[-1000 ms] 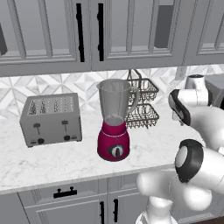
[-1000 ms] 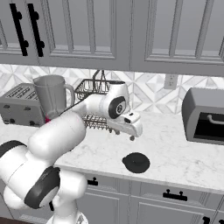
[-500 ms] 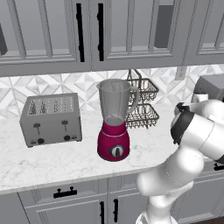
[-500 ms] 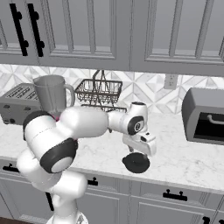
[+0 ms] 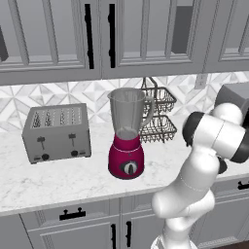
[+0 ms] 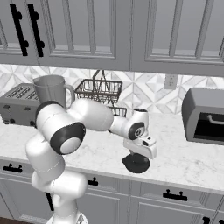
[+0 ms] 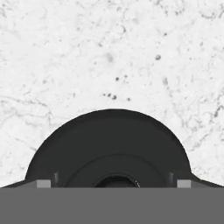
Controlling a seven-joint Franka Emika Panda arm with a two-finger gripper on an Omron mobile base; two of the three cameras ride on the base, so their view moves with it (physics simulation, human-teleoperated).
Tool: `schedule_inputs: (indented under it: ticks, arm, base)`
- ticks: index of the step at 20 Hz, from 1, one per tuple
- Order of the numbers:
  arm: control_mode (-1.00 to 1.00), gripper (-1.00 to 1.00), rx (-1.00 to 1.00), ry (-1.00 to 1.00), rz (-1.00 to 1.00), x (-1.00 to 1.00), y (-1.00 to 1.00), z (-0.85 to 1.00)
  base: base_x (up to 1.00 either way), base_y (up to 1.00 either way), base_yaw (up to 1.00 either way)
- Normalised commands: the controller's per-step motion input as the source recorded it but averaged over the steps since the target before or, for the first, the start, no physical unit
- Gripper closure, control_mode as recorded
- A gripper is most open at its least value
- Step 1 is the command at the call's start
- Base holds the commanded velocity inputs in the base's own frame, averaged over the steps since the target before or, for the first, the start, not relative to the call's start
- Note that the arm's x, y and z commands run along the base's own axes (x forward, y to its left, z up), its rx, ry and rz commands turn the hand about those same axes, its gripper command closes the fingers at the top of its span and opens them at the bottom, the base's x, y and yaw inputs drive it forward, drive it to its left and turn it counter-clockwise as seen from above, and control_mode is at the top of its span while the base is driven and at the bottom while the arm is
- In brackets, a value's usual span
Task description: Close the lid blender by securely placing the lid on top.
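Observation:
The blender (image 5: 127, 146) stands on the counter with its magenta base and black dial toward me, and its clear jar (image 6: 51, 89) is uncovered at the top. The lid (image 6: 137, 164), a flat round dark cap, lies on the marble well to the blender's right, near the counter's front edge. My gripper (image 6: 137, 156) points down just above it. In the hand view the lid (image 7: 109, 144) spreads across the lower half, and the gripper (image 7: 113, 183) is open, its fingertips (image 7: 43, 183) wide apart over the lid's two sides. Whether they touch it I cannot tell.
A silver toaster (image 5: 57, 132) sits left of the blender. A two-tier wire basket (image 5: 158, 114) stands behind it against the tiled wall. A grey toaster oven (image 6: 204, 116) is at the far right. Cabinets hang overhead.
The arm has stretched out and the hand has dropped from beside the wire basket to just over the lid. Blender and lid have not moved.

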Motion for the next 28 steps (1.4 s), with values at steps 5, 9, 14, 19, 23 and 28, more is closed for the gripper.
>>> schedule_inputs:
  ticks: [5, 9, 14, 19, 23, 28]
  arm:
    - [-1.0, -1.0, 0.04, -0.01, 0.03, 0.0, 0.0, -0.44]
    - [-1.0, -1.0, 0.04, -0.07, 0.01, -0.14, 0.01, -0.11]
    - [-1.0, -1.0, 0.02, -0.04, 0.0, -0.17, 0.06, -0.08]
    - [-1.0, -1.0, 0.01, -0.01, 0.0, -0.25, 0.16, -0.07]
    - [-1.0, -1.0, 0.0, 0.0, 0.0, 0.07, 0.19, -0.42]
    - [-1.0, 1.0, 0.0, 0.0, 0.0, 0.04, 0.15, -0.49]
  base:
    - [0.0, 0.0, 0.0]
    - [0.0, 0.0, 0.0]
    - [0.0, 0.0, 0.0]
    - [0.0, 0.0, 0.0]
    - [0.0, 0.0, 0.0]
    - [0.0, 0.0, 0.0]
